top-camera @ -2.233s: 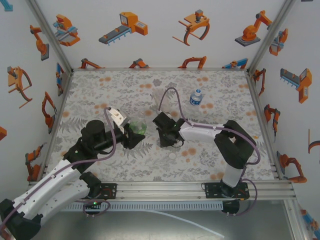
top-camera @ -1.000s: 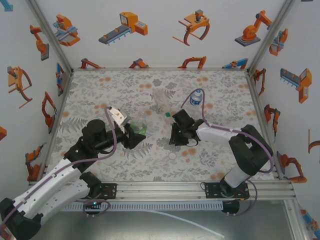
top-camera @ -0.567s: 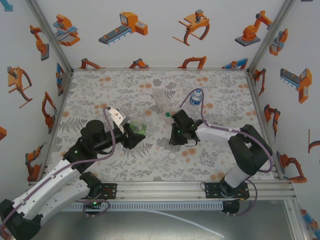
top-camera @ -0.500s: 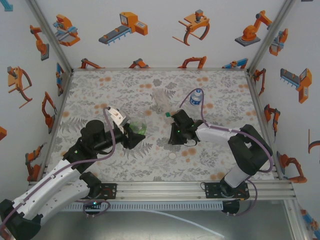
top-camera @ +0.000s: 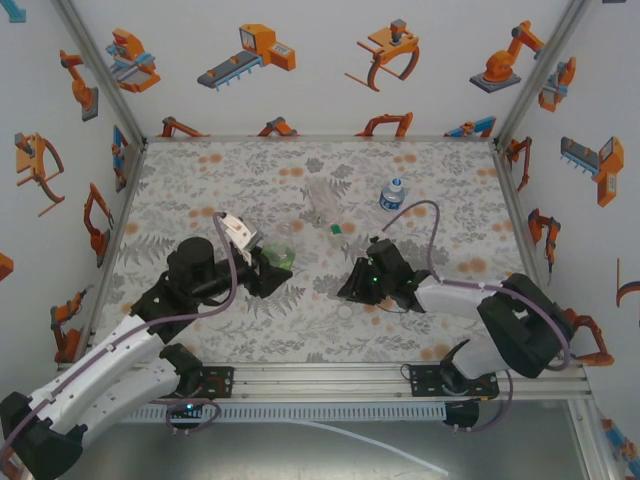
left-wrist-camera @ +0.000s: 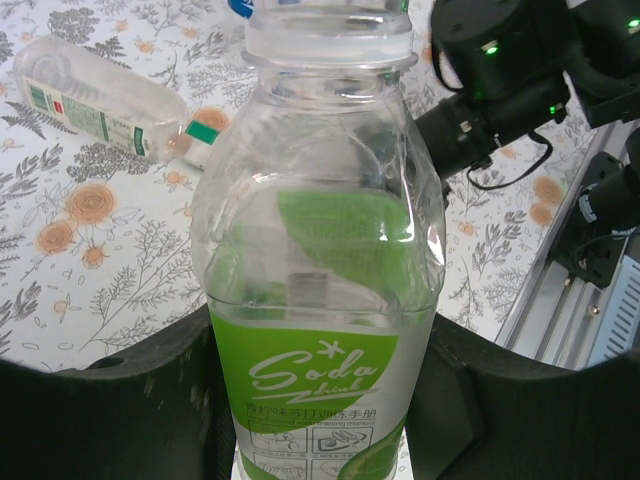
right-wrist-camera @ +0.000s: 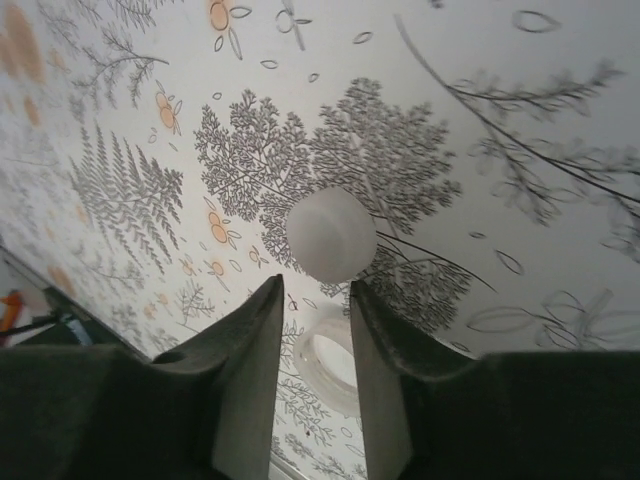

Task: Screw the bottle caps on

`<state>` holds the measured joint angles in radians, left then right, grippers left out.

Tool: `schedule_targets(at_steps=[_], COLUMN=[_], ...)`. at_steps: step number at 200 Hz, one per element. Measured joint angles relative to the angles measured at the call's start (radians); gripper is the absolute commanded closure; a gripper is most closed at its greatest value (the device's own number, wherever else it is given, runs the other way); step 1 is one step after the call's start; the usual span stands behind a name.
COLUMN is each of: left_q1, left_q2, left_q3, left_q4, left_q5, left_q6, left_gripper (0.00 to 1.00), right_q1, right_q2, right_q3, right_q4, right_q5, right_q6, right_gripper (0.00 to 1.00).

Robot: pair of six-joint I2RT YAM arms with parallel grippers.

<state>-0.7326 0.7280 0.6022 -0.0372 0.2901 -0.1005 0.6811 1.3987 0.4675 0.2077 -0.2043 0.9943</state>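
Right claw (right-wrist-camera: 315,292) drawn back, ajar, white cap (right-wrist-camera: 331,233) just beyond, left claw (left-wrist-camera: 320,350) clamping bottle (left-wrist-camera: 320,200)

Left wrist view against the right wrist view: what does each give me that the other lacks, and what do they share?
Left wrist adds the green-label bottle, uncapped, clamped in the left gripper, plus a colourless bottle lying down, a green cap at its neck. Right wrist adds a white cap lying just beyond the right gripper, jaws a little apart. Shared: the floral tablecloth.
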Motion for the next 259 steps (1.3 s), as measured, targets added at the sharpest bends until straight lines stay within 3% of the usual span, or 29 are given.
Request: schedule_targets(at_steps=[47, 102, 176, 216, 259], left_q1=[0.000, 0.000, 0.000, 0.000, 0.007], left_q2=[0.037, 0.041, 0.029, -0.012, 0.005], left_q3=[0.006, 0.007, 0.007, 0.007, 0.007], left_q4=[0.001, 0.007, -0.034, -0.047, -0.049], left_q5=[0.014, 0.016, -0.042, -0.056, -0.001], left_q6=[-0.010, -0.018, -0.026, -0.047, -0.050], left_gripper=[0.94, 0.99, 1.00, 1.00, 1.00], right_q1=[-0.047, -0.026, 0.156, 0.178, 0.178], right_q2=[-0.095, -0.113, 0.162, 0.267, 0.292], right_q3=[-0.074, 0.109, 0.525, 0.570, 0.574], right_q4=[0.001, -0.315, -0.623, -0.675, -0.693], right_q5=[0.030, 0.141, 0.289, 0.304, 0.307], right_q6=[0.053, -0.067, -0.324, -0.356, -0.360], right_gripper=[0.61, 0.61, 0.55, 0.53, 0.54])
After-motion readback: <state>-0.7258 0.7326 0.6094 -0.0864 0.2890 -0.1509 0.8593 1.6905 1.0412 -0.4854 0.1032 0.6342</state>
